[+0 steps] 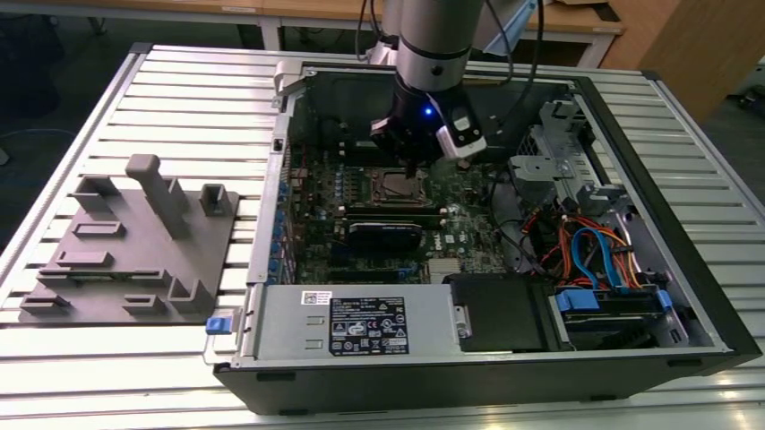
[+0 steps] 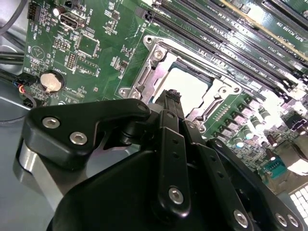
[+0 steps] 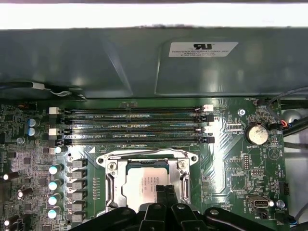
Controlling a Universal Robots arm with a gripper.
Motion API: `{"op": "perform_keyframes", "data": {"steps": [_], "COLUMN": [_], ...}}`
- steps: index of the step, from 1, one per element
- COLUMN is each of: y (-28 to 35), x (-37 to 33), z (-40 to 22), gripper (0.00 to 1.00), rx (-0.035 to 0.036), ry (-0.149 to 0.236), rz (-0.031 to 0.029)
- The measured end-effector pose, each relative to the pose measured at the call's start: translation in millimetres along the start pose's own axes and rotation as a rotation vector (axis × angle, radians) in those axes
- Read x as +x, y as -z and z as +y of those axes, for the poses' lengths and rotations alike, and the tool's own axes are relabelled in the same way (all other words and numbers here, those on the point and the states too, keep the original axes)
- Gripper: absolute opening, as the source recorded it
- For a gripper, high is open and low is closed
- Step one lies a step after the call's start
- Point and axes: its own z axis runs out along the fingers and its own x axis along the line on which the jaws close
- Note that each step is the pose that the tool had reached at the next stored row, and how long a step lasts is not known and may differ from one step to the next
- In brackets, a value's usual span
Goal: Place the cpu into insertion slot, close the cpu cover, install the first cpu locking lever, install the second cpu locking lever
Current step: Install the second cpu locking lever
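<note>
Slatted metal table (image 1: 143, 98) under everything, with an open PC case (image 1: 669, 296) lying on it and the green motherboard (image 1: 317, 215) facing up inside.

So, the cpu (image 3: 147, 185) is already sitting in the insertion slot (image 1: 392, 184), pale metal top showing through the window of the cpu cover (image 3: 111, 185), which looks to be lying flat over it in both wrist views. In the exterior view the socket sits a bit toward 12 o'clock of the board's middle. The second wrist view shows the chip (image 2: 190, 86) too, with the silver frame (image 2: 156, 65) around it.

The gripper (image 3: 162, 192) hangs right over the socket, its black fingers pinched narrow, tips close together, nothing between them that I can see. Whether the tips actually touch the chip, can't say.

Further out: long black memory slots (image 3: 134, 126) just beside the socket, a coin battery (image 3: 255, 134) near the board's edge, and a grey fixture block (image 1: 125, 246) at 9 o'clock from the case.
</note>
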Motion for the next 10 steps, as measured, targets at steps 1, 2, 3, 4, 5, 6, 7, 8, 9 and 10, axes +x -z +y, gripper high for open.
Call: {"op": "perform_keyframes", "data": {"steps": [1, 2, 3, 4, 5, 6, 7, 8, 9, 10], "y": [1.1, 2.3, 3.1, 3.2, 3.2, 3.2, 3.2, 3.2, 3.2, 3.2], "x": [0.0, -0.1, -0.1, -0.1, -0.1, -0.1, -0.1, -0.1, -0.1, -0.1], "z": [0.1, 0.2, 0.3, 0.3, 0.3, 0.4, 0.3, 0.3, 0.2, 0.1], "gripper": [0.11, 0.11, 0.11, 0.11, 0.11, 0.11, 0.11, 0.11, 0.11, 0.11], "rx": [0.0, -0.0001, -0.0001, -0.0003, -0.0004, -0.0005, -0.0004, -0.0001, 0.0001, 0.0001], "ry": [0.0, 0.0, 0.0, 0.0, 0.0, 0.0, 0.0, 0.0, 0.0, 0.0], "rz": [0.0, 0.0, 0.0, -0.0001, -0.0002, -0.0002, -0.0001, 0.0, 0.0001, 0.0001]}}
